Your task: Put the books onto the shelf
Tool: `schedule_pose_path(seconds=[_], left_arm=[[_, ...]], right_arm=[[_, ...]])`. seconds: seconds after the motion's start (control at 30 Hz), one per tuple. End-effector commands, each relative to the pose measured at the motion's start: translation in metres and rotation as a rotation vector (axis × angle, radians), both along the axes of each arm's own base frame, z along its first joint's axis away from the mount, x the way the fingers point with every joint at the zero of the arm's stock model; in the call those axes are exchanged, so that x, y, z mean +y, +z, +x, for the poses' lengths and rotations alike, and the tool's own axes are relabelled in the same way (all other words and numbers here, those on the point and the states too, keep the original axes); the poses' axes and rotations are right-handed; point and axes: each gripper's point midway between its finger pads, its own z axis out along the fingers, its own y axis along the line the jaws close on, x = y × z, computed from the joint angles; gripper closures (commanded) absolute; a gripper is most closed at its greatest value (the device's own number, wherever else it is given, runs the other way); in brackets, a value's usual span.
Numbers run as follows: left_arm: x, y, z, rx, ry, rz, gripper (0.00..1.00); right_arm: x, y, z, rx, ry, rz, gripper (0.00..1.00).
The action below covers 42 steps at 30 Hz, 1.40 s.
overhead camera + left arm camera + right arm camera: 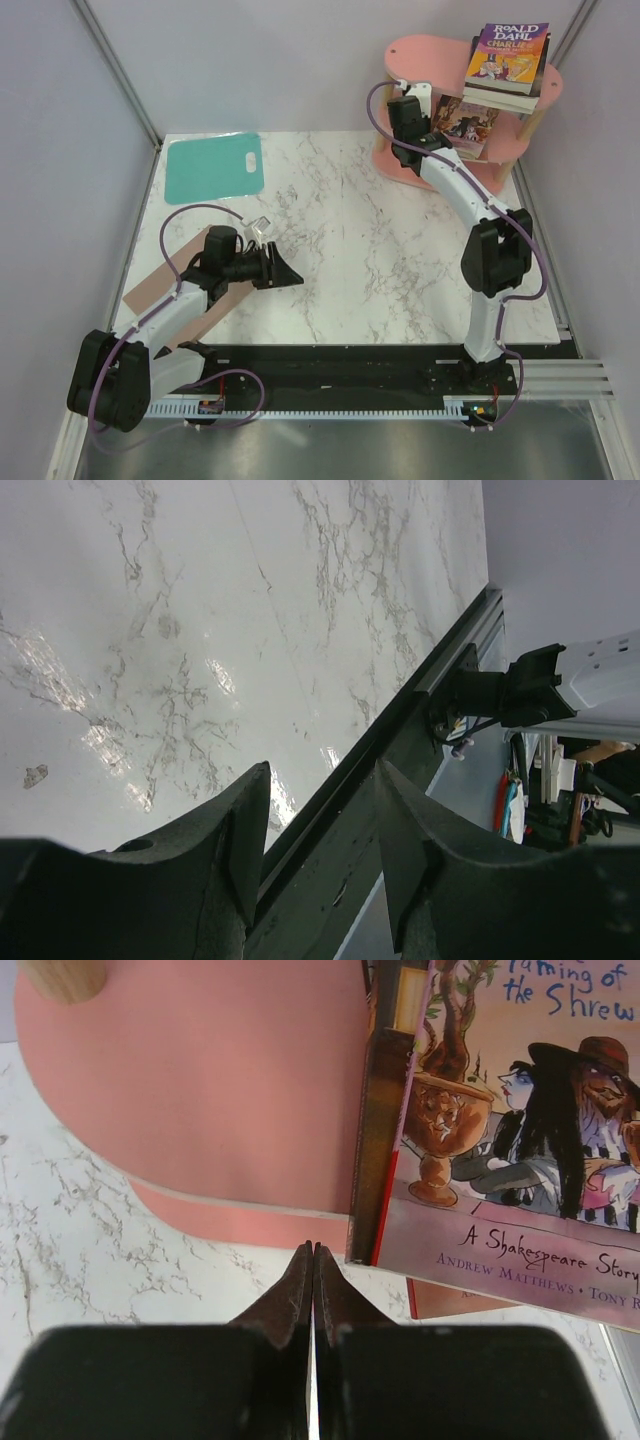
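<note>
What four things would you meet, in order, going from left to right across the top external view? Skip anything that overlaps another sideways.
Teal mat → left gripper → right gripper → Roald Dahl book

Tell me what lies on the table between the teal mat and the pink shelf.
Nothing: the top view shows only bare marble table between the mat and the shelf.

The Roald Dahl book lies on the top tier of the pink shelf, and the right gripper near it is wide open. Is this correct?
No: the right gripper is shut, as the right wrist view shows. The Roald Dahl book does lie on the top tier of the pink shelf.
</note>
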Motion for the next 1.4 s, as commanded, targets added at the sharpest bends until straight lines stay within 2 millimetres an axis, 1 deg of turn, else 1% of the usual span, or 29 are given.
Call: schedule_pose_path(seconds=[0.0,0.23,0.43,0.57,0.83,0.9,0.97,1.0,1.03,1.07,1.1,1.13,1.17,1.2,1.23,1.27,1.3,1.33,1.37], left_arm=[[0.000,-0.003,-0.002,-0.032,-0.023,0.015,0.47],[0.000,-0.003,-0.003,-0.030,-0.025,0.017,0.47],[-0.001,-0.004,-0.003,-0.029,-0.025,0.019,0.47],[-0.001,-0.004,-0.003,-0.028,-0.024,0.020,0.47],[-0.001,-0.006,-0.004,-0.025,-0.029,0.021,0.47],[-0.002,-0.005,-0.004,-0.028,-0.030,0.021,0.47],[-0.001,-0.006,-0.004,-0.025,-0.028,0.022,0.47],[-0.001,-0.006,-0.004,-0.024,-0.027,0.024,0.47],[-0.002,-0.006,-0.004,-0.025,-0.030,0.023,0.47],[-0.002,-0.006,-0.004,-0.025,-0.030,0.023,0.47],[-0.001,-0.006,-0.004,-0.024,-0.028,0.024,0.47],[-0.001,-0.006,-0.004,-0.025,-0.028,0.023,0.47],[-0.002,-0.006,-0.004,-0.024,-0.030,0.024,0.47],[-0.002,-0.006,-0.004,-0.025,-0.031,0.023,0.47],[-0.002,-0.006,-0.004,-0.024,-0.030,0.025,0.47],[-0.002,-0.006,-0.005,-0.024,-0.031,0.024,0.47],[-0.002,-0.006,-0.005,-0.026,-0.033,0.023,0.47],[-0.002,-0.006,-0.005,-0.024,-0.032,0.025,0.47],[-0.002,-0.006,-0.005,-0.026,-0.033,0.024,0.47]], right_arm=[[-0.013,0.011,0.005,-0.036,-0.077,-0.032,1.00],[-0.032,0.000,0.003,-0.013,-0.117,-0.032,1.00],[-0.042,0.004,-0.001,-0.016,-0.133,-0.030,1.00],[-0.042,0.006,-0.003,-0.017,-0.132,-0.030,1.00],[-0.043,-0.001,-0.008,0.000,-0.124,-0.027,1.00],[-0.043,0.000,-0.009,-0.003,-0.127,-0.025,1.00],[-0.042,0.005,-0.012,-0.012,-0.122,-0.016,1.00],[-0.040,0.004,-0.013,-0.008,-0.107,-0.006,1.00],[-0.039,0.007,-0.014,-0.015,-0.101,0.005,1.00],[-0.038,0.019,-0.018,-0.041,-0.093,0.026,1.00],[-0.032,0.016,-0.022,-0.032,-0.053,0.052,1.00],[-0.029,0.025,-0.022,-0.064,-0.034,0.074,1.00],[-0.027,0.044,-0.030,-0.105,-0.015,0.105,1.00],[-0.025,0.045,-0.034,-0.115,0.004,0.120,1.00],[-0.024,0.062,-0.043,-0.152,0.022,0.149,1.00],[-0.024,0.069,-0.049,-0.167,0.032,0.160,1.00],[-0.026,0.065,-0.055,-0.163,0.038,0.165,1.00],[-0.029,0.084,-0.068,-0.209,0.042,0.187,0.99],[-0.032,0.088,-0.074,-0.227,0.039,0.203,0.97]])
